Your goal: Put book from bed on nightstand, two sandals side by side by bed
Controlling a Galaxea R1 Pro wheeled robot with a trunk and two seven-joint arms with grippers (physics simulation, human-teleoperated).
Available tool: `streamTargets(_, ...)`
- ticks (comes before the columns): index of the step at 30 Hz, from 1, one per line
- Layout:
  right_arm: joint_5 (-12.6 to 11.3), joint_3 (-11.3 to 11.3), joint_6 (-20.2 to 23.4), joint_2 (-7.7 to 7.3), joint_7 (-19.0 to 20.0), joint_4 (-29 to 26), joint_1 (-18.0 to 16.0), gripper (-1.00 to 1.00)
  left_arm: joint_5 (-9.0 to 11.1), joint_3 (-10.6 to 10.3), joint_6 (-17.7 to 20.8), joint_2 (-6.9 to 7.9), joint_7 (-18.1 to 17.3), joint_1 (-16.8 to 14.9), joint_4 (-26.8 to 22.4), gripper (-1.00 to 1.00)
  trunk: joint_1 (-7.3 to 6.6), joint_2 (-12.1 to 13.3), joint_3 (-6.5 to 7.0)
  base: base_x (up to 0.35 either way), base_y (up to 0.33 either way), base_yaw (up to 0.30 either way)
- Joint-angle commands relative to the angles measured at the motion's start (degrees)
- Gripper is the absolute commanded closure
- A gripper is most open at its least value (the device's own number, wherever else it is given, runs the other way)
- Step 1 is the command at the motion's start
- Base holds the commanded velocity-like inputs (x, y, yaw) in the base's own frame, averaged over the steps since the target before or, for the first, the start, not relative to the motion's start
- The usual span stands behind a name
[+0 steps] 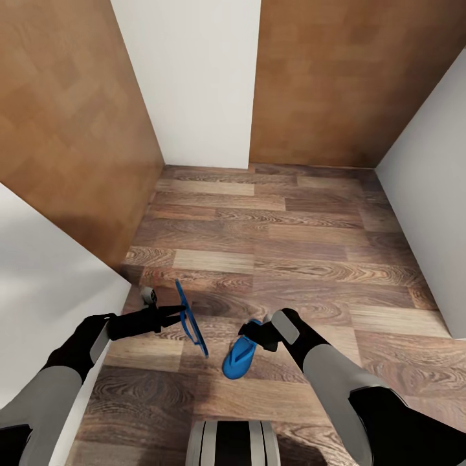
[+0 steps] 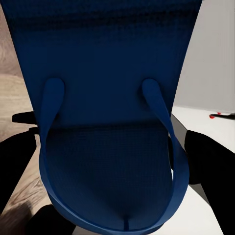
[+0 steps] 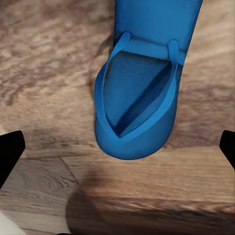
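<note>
the left claw point(image 1: 176, 314) grips one blue sandal point(image 1: 191, 318), held on edge above the wood-plank floor point(image 1: 272, 246) near a white wall point(image 1: 45, 291). to its right, the second sandal point(image 1: 240, 357) lies flat on the floor, sole down, just beneath the right claw point(image 1: 252, 336), whose fingers point(image 3: 11, 152) are spread wide, touching nothing.
</note>
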Motion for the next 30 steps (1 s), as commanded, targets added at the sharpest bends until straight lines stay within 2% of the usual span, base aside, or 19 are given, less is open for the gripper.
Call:
streamTargets(1,-0.58,0.25,0.1,0.0,-0.54,-0.09,-0.02,-1.0,0.14,0.02,0.61,0.01,-0.19,-0.01,-0.02,1.0,0.01,-0.03,-0.26,0.0,0.0,0.0)
streamTargets(11,-0.58,0.25,0.1,0.0,-0.72,-0.32,-0.33,-1.0,0.14,0.02,0.61,0.02,-0.21,-0.01,-0.02,1.0,0.27,-0.16,-2.48,0.0,0.0,0.0)
streamTargets(30,-0.58,0.26,0.06,0.0,-0.85,-0.45,-0.87,-1.0,0.14,0.02,0.61,-0.03,-0.17,-0.01,-0.02,1.0,0.27,-0.16,-2.48,0.0,0.0,0.0)
